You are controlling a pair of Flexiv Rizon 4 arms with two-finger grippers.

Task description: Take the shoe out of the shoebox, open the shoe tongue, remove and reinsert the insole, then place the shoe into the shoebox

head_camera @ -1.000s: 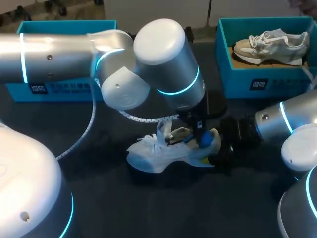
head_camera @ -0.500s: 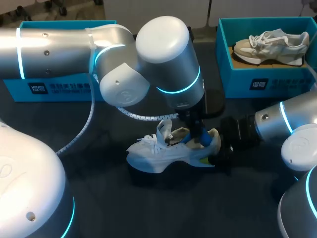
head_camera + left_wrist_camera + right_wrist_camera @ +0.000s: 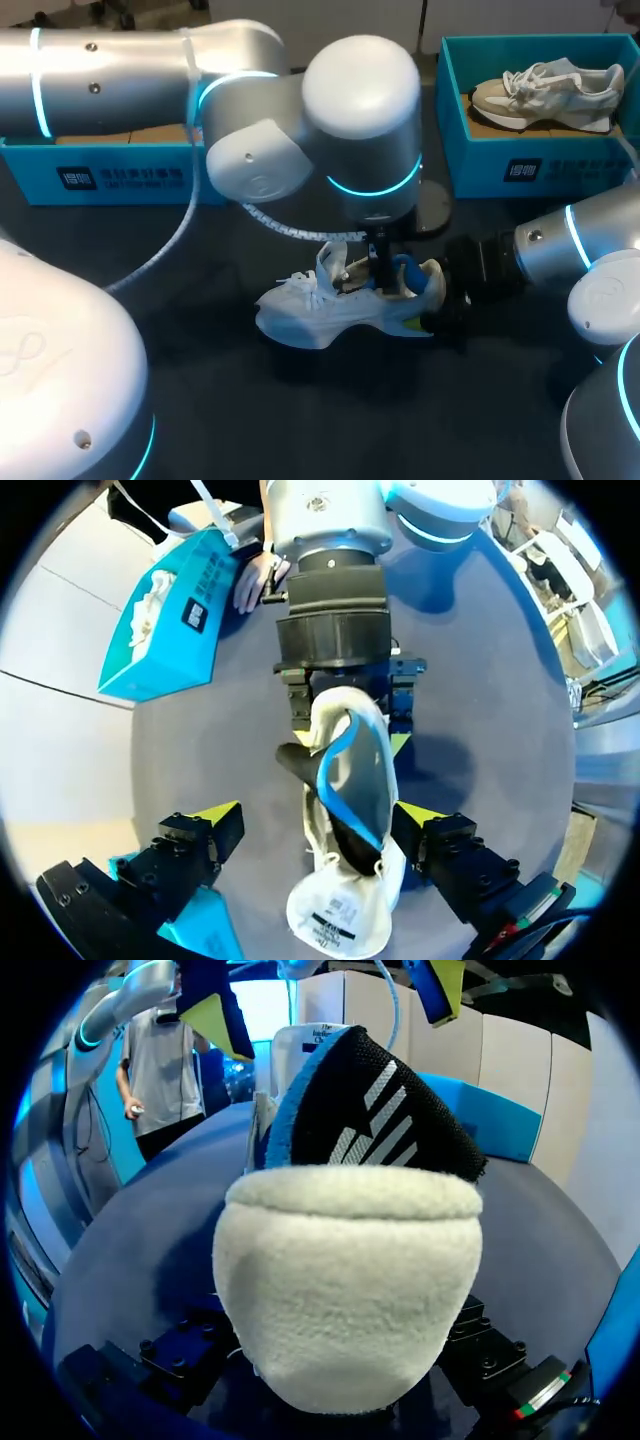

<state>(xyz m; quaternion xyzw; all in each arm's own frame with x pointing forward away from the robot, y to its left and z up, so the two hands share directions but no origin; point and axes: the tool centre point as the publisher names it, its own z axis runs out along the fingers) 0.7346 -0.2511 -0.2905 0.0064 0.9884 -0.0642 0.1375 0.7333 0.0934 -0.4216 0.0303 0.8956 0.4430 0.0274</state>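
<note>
Left gripper, fingers spread wide, straddles white lace-up sneaker (blue-edged black insole sticking out) while right gripper clamps its heel.

At middle of table: shoe, toe leftward, heel rightward. Sticking up from opening: insole. Above opening, straddling shoe: left gripper. Clamped on heel from right: right gripper. Rear right: shoebox, second shoe inside. Rear left: another box.
</note>
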